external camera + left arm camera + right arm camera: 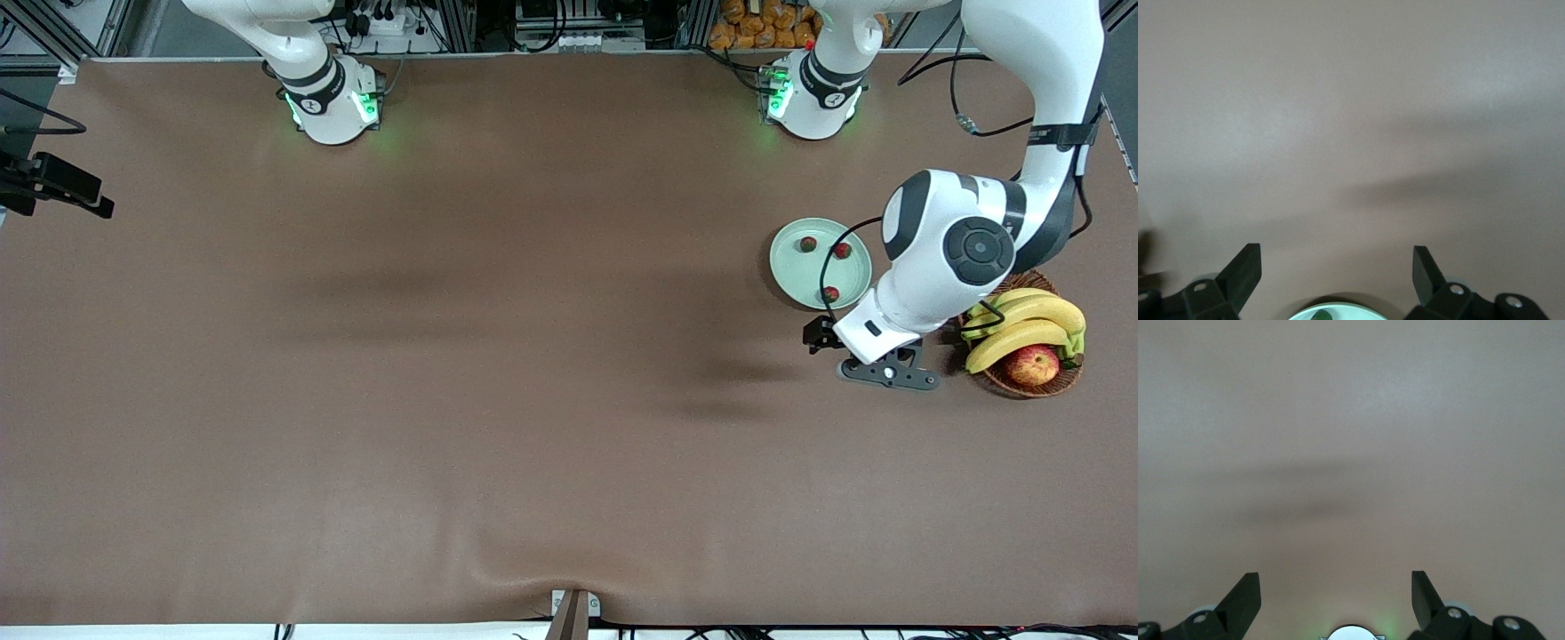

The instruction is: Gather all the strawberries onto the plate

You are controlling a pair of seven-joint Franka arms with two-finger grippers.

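Hovering wide open, left gripper (876, 356) just beside plate (791, 271) holding three strawberries (842, 251); well clear of rim. Right gripper (1336, 603) waiting, spread wide, empty.

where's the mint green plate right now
In the front view the round pale mint-green plate sits toward the left arm's end of the table, beside the brown wicker fruit basket.

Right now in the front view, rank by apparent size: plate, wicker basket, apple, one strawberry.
1. Brown wicker basket, partly hidden by the left arm, and pale mint-green round plate: look about alike, no ranking.
2. Red-yellow apple.
3. Tiny red strawberry.
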